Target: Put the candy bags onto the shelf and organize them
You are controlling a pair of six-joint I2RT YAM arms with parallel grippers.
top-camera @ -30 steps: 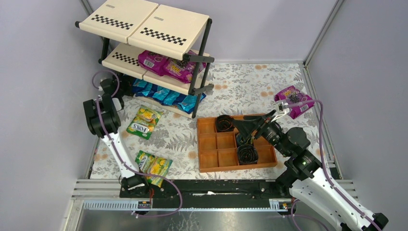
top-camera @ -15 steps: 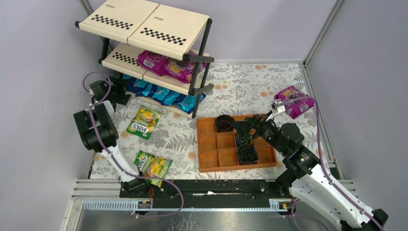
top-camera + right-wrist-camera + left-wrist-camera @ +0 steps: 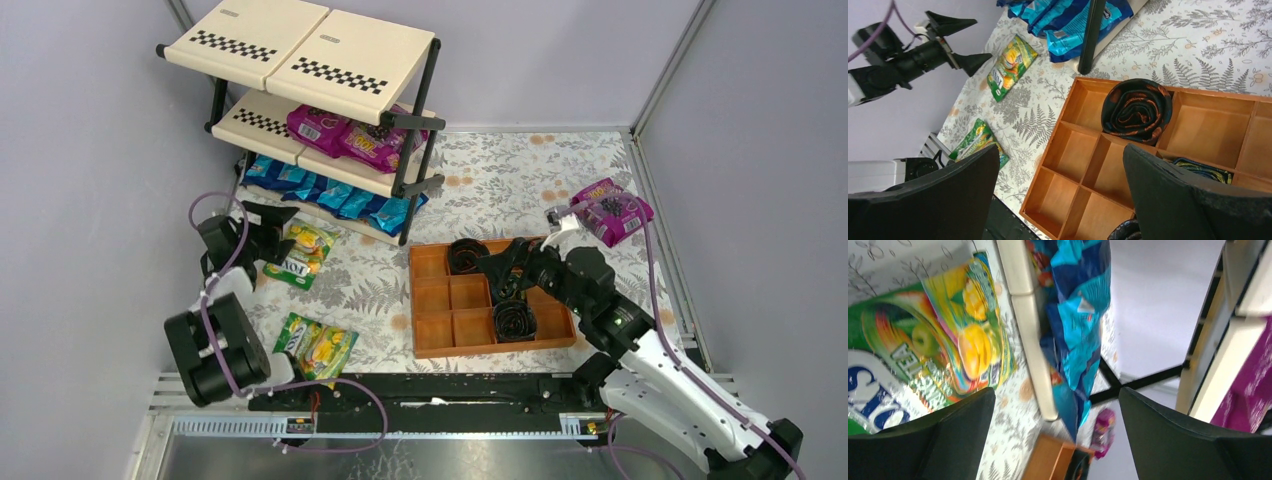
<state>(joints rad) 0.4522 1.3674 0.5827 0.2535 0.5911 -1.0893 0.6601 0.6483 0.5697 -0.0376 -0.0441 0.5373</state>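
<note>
Where they overlap, the blue candy bags (image 3: 330, 195) shine, crinkled

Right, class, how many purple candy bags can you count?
3. The first purple bag and second purple bag lie side by side on the shelf, middle tier; the third purple bag lies on the table, right of the tray. The top tier could hide more.

text: FOX'S | on: green-yellow candy bag (image 3: 298, 254) | elsewhere: unreadable
</note>
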